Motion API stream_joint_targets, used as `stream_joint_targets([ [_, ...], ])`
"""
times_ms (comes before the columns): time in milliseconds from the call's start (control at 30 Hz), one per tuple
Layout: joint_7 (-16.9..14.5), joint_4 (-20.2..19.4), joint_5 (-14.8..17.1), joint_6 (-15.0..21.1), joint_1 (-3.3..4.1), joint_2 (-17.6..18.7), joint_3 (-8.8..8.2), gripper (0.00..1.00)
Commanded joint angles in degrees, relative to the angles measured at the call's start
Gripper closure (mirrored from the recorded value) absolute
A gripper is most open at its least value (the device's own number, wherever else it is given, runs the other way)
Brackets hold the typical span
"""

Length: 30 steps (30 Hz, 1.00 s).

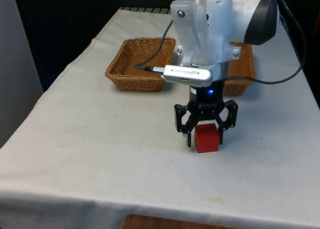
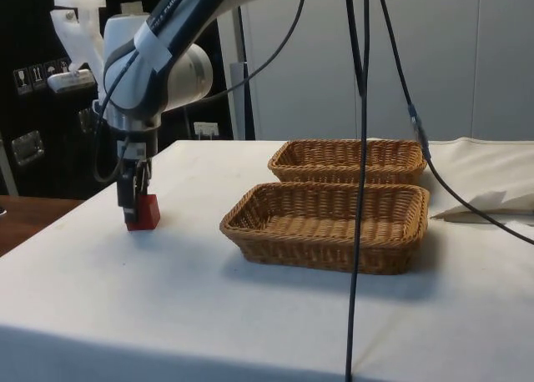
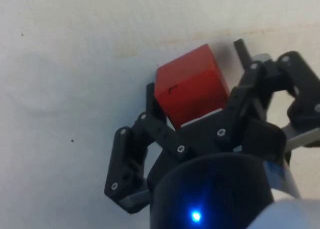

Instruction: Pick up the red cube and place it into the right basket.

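Your gripper (image 1: 205,134) is closing its fingers around the red cube (image 1: 206,138), which sits on the table (image 1: 100,154) at lower centre of the front view; the cube looks skewed between them, so it could twist free when you lift toward the right basket (image 1: 140,64).

From where I sit, my claw (image 1: 204,137) is low at the bench (image 1: 90,154) with the red cube (image 1: 206,137) between its fingers, and the white cloth around it lies bare on every side, so there is open room toward the near edge and to both of the front view's sides. The two wicker baskets stand well apart from the claw toward the far end: the left basket (image 1: 141,64) is fully exposed, while the right basket (image 1: 240,69) sits partly behind the arm. A black cable (image 2: 360,190) hangs down across the side view in front of the baskets, and another cable (image 1: 265,80) loops over the right basket's rim.
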Motion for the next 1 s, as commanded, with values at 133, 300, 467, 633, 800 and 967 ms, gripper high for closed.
stream_joint_targets([
  [133, -0.6, 0.3, 0.6, 0.6, -0.46, 0.3, 0.52, 0.97],
  [300, -0.6, 0.3, 0.6, 0.7, -0.46, 0.4, 0.57, 0.97],
  [467, -0.5, -0.3, 0.4, 0.2, -0.23, -0.6, 0.23, 0.97],
  [633, -0.3, -1.9, 0.2, -0.5, 0.17, -2.8, -0.29, 0.97],
  [800, -0.6, -5.0, 0.1, -0.7, 0.40, -5.9, -0.57, 0.97],
  [967, -1.4, -9.5, 0.1, -0.7, 0.57, -10.3, -0.80, 0.97],
])
